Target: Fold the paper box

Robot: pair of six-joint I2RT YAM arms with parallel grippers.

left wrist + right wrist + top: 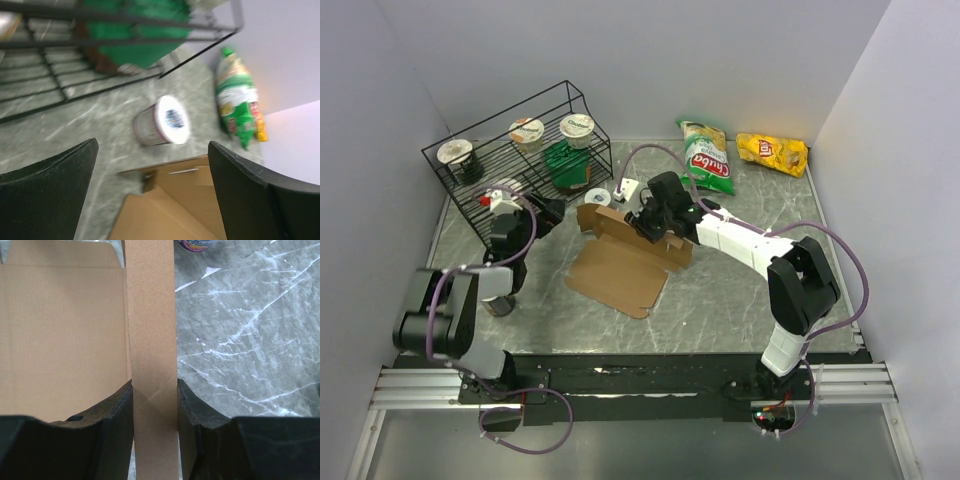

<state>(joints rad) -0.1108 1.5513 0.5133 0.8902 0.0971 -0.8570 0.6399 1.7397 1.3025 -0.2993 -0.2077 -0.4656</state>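
The paper box (620,270) is a plain brown cardboard sheet lying mid-table, its far side flap raised. My right gripper (650,222) is shut on that raised flap (152,340), one finger on each side of the strip; the flat panel (62,335) lies to the left of it. My left gripper (545,212) is open and empty, hovering just left of the box's far corner (172,200). Its two dark fingers (47,195) frame that corner in the left wrist view.
A black wire rack (515,160) with cups and a green packet stands at the back left. A small white cup (162,122) stands upright beside the box. A green chip bag (708,155) and a yellow one (772,152) lie at the back.
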